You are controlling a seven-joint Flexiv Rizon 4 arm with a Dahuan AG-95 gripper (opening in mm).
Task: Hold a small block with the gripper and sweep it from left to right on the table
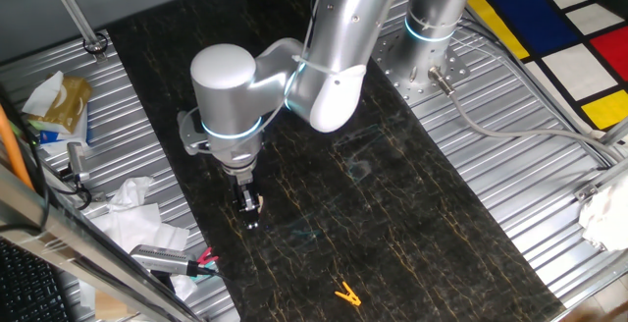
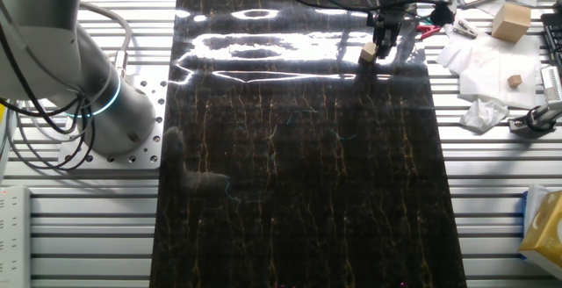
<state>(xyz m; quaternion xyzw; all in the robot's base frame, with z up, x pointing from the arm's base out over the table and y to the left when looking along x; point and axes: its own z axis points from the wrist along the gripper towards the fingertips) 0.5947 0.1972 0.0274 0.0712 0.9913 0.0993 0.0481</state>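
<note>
the small block sits beside the gripper's fingers, not held between them; the work now is a clean sweep across the table. in the other fixed view the cube is at the far right part of the black top, touching or just above it; i cannot tell which. in one fixed view the gripper hides the block. keep the wrist upright, hold light even contact, travel in one straight line, and steer clear of the yellow clip lying well apart.
</note>
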